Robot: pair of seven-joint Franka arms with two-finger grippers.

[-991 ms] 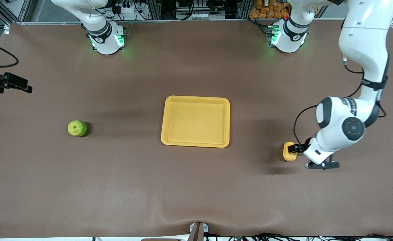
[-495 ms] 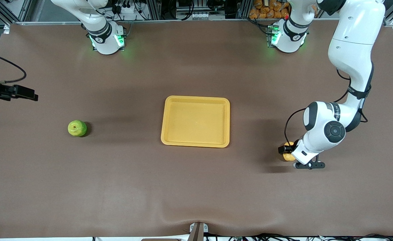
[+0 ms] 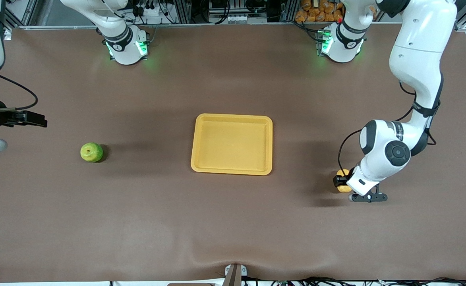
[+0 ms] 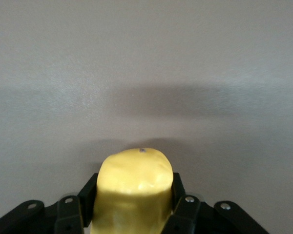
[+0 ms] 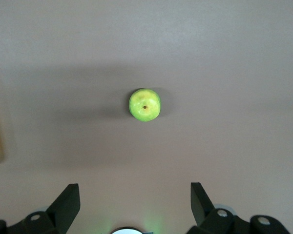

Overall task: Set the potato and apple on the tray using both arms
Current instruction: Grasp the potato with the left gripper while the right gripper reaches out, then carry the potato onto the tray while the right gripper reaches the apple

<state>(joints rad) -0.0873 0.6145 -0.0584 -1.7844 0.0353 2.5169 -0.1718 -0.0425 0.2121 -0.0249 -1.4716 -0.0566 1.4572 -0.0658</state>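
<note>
At the right arm's end of the bench [image 3: 233, 222], the right gripper [image 5: 135, 204] hangs in the air over bare brown surface, and its wrist view shows the two black fingers [image 5: 66, 204] spread wide apart with nothing between them, so it is released. In the front view only part of that arm's forearm, its wrist, gripper fingers and camera bracket show at the frame edge, above the bench near the apple [image 3: 91, 152]. The apple sits alone on the bench, round and yellow-green with its dark stem dimple facing up, well apart from the tray [image 3: 232, 117] and a little nearer to the front camera than the tray's middle; the right wrist view shows it [image 5: 145, 105] lying clear ahead of the spread fingers, untouched. The tray lies flat in the middle of the bench, yellow-orange with a raised rim, and nothing rests in it. Toward the left arm's end, the left gripper [image 3: 342, 182] is down at the bench surface, grasping the potato [image 3: 342, 186], which is mostly covered by the wrist in the front view. The left wrist view shows the yellow-tan potato [image 4: 134, 187] pressed between the two black fingers [image 4: 178, 192], one on each flank. The potato is well apart from the tray and nearer to the front camera than it.
</note>
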